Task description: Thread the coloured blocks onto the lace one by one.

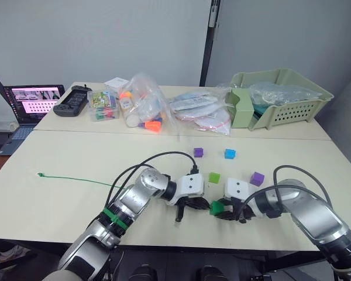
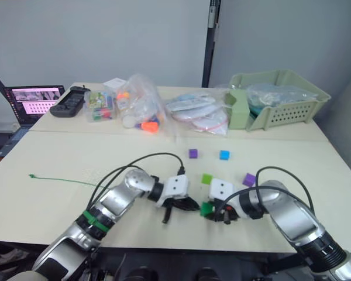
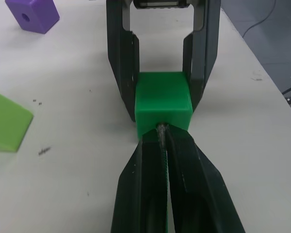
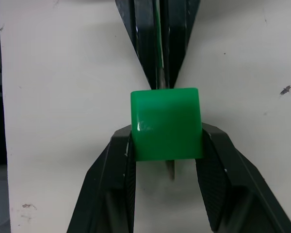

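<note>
Status: the first block is at the threading stage, and no block sits on the cord beyond its tip yet as far as can be seen. Four blocks remain loose on the worktop (image 1: 58,175).

Left to right:

1. The lace (image 1: 76,179) is a thin green cord. It lies across the matte pale worktop from a small hooked free end at far left toward the left arm. Its stiff pale tip (image 3: 161,131) is pinched at the extreme end of the left gripper (image 1: 194,206).
2. The left gripper has its two tapered black fingers (image 3: 140,194) pressed together on the lace, with the green cord visible in the seam between them. The tip has gone right through the dark green block (image 3: 163,103) and pokes out of its far side, between the right gripper's fingers.
3. The dark green block is a glossy, smooth plastic cube with slightly rounded edges. It is held low over the near edge of the worktop, between the two grippers.
4. The right gripper (image 1: 221,209) is clamped on the dark green block, one finger flat against each opposite side.
5. Remaining blocks, all beyond the grippers: a purple block (image 1: 198,152), a lime green block (image 1: 214,177), a blue block (image 1: 230,153) and a second purple block (image 1: 257,178). The purple cube in the left wrist view shows a round bore through its face.

Judged remaining: grip the tip where it comes out, draw the cord along, then repeat for four blocks.
</note>
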### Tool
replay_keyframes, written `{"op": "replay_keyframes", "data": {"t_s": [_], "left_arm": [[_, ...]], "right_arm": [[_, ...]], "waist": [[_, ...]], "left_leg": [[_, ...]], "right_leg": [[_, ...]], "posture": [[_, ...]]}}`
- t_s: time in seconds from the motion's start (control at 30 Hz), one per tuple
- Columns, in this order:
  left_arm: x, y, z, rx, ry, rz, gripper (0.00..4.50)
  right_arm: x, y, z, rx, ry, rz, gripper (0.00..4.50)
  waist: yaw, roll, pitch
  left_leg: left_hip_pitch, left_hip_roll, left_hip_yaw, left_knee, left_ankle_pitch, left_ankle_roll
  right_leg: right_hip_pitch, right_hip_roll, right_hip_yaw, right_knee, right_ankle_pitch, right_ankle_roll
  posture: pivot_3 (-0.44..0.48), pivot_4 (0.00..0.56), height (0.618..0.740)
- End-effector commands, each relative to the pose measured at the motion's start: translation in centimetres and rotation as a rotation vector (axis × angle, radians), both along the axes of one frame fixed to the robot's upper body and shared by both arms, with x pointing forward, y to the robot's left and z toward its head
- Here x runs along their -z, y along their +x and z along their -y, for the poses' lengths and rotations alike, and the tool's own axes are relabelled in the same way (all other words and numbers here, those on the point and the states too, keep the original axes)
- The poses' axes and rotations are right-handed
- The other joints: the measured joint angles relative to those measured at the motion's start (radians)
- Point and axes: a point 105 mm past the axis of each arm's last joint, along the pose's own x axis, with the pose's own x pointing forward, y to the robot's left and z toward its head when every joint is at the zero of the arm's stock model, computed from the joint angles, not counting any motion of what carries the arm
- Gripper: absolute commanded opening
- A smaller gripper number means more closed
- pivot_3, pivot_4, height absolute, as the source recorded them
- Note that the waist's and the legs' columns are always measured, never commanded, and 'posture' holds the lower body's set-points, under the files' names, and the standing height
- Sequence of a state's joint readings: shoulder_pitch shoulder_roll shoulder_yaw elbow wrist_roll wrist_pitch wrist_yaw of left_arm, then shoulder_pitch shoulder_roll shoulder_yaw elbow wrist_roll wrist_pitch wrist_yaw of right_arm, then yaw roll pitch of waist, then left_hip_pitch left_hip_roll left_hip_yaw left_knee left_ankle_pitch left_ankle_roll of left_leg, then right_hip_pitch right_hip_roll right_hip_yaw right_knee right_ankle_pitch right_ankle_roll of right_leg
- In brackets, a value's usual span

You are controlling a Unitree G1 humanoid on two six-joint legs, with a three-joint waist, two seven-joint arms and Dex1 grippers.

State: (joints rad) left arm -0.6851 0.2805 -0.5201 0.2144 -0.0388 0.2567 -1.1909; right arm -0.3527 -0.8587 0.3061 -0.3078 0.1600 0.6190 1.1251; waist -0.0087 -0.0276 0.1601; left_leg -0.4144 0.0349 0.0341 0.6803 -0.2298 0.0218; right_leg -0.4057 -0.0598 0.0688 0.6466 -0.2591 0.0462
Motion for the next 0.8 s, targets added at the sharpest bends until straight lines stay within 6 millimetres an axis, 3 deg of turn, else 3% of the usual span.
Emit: {"op": "replay_keyframes", "data": {"t_s": [0.03, 0.17, 0.47, 0.8], "left_arm": [[-0.6, 0.2, 1.0, 0.002, -0.018, 0.027, 0.00], [-0.5, 0.1, 1.0, -0.013, -0.023, 0.001, 0.00], [-0.8, 0.0, -0.5, -0.010, -0.011, 0.018, 2.96], [-0.5, 0.2, -2.3, 0.011, 0.023, 0.041, 2.98]], "right_arm": [[-0.8, 0.1, -0.5, -0.035, 0.000, 0.034, 1.18], [-0.7, 0.2, -0.3, -0.028, -0.008, 0.032, 1.18], [0.0, 0.4, -0.5, -0.027, -0.014, 0.027, 1.18], [-0.1, 0.5, -0.6, -0.036, -0.019, 0.033, 1.18]], "waist": [[-0.001, 0.000, 0.000], [-0.002, 0.000, 0.000], [-0.005, 0.000, 0.000], [-0.005, 0.000, 0.000]], "left_leg": [[0.000, 0.000, 0.000, 0.000, 0.000, 0.000], [0.000, 0.000, 0.000, 0.000, 0.000, 0.000], [0.000, 0.000, -0.001, 0.000, 0.000, 0.000], [0.001, 0.001, -0.001, 0.000, 0.000, 0.000]], "right_leg": [[0.000, 0.000, 0.000, 0.000, 0.000, 0.000], [0.000, 0.000, 0.000, 0.000, 0.000, 0.000], [0.000, 0.000, 0.000, 0.000, 0.000, 0.000], [0.000, 0.001, 0.000, 0.000, 0.000, 0.000]], "posture": [[0.000, 0.150, 0.733], [0.000, 0.150, 0.733], [0.000, 0.150, 0.733], [0.000, 0.150, 0.733]]}}
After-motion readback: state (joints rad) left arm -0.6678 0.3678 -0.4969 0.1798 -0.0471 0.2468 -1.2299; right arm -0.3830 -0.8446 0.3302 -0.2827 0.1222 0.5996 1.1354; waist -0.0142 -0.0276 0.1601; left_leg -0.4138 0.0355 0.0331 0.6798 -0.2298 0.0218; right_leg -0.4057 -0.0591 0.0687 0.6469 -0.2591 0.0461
